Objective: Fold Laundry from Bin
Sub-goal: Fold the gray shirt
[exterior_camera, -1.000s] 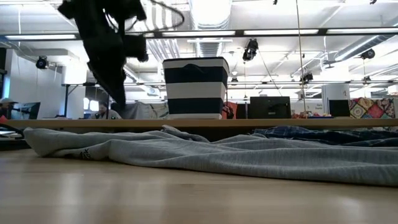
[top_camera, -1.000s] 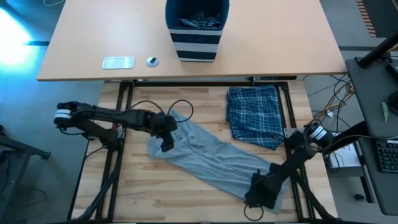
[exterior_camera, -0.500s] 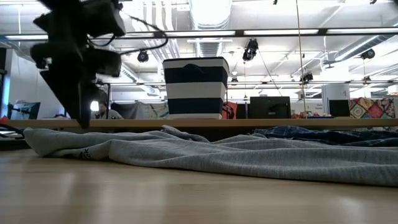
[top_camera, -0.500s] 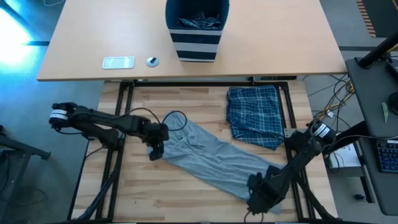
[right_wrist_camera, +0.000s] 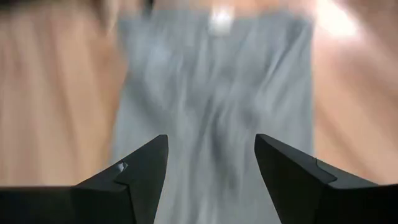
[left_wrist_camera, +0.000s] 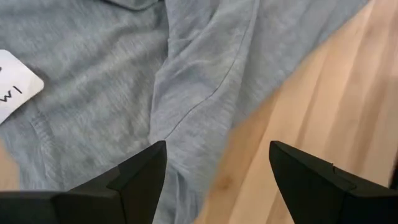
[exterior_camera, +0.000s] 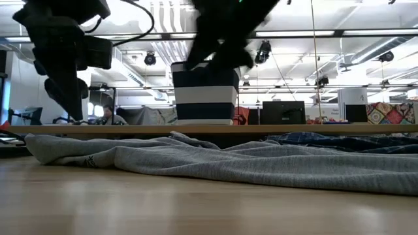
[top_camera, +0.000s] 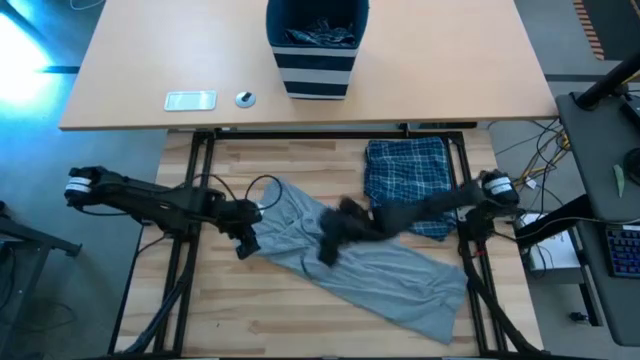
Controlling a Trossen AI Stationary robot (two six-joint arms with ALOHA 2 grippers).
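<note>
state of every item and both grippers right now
grey garment: spread flat, slightly wrinkled, on the wooden table
plaid garment: folded, beside the grey one
bin: upright, laundry inside
left gripper: fingers open, empty, at the grey garment's edge
right gripper: fingers open, empty, above the grey garment

Up top, the high view looks straight down on the wooden table (top_camera: pixel 250 310) and both arms. The low view sits at table-top height, close behind the grey T-shirt (exterior_camera: pixel 261 163), facing the bin (exterior_camera: pixel 205 91) and the room beyond. Each wrist view peers down at close range between its own fingers (left_wrist_camera: pixel 130 186) onto that same grey T-shirt, which all four views share.
</note>
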